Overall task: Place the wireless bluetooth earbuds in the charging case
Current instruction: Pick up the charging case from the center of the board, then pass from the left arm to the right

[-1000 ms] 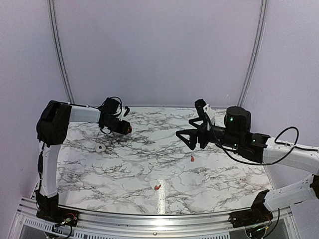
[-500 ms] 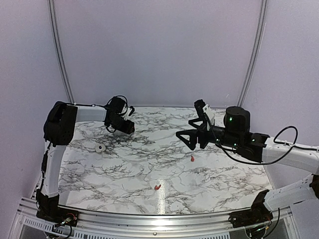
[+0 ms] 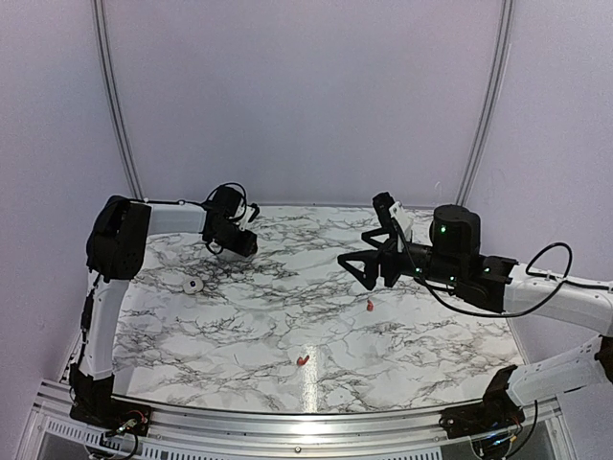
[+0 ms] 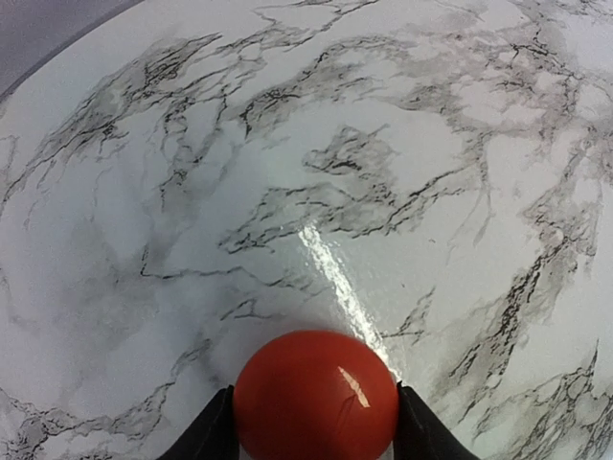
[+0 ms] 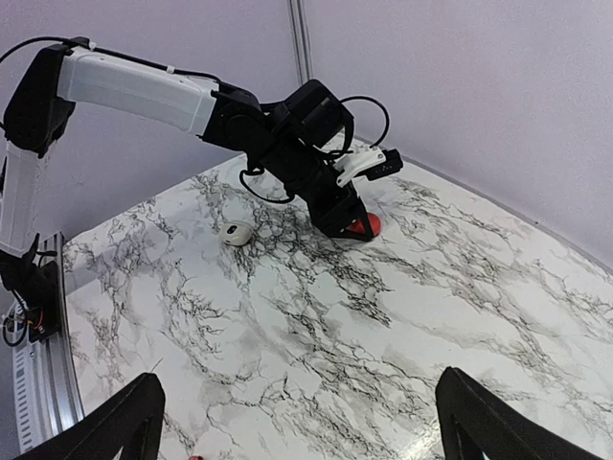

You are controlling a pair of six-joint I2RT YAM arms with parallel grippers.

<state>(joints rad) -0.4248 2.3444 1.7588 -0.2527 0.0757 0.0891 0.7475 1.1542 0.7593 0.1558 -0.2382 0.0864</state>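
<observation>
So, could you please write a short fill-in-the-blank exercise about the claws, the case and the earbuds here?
1. The left claw has one finger on each side of the round red ___.
2. ___ small red earbuds lie loose on the marble table.
3. The right claw hangs above the table with its jaws wide ___.
Missing words: charging case; two; open.

Your counter [image 4: 383,144] is smooth and glossy, a white surface with grey marble veining and a bright glare streak. The charging case [image 4: 316,398] is shiny, smooth red plastic with a small highlight. The left claw [image 4: 316,443] has matt black plastic fingers [image 4: 206,439]. Along the counter's near edge, the rail [image 3: 287,420] looks like brushed metal.
</observation>
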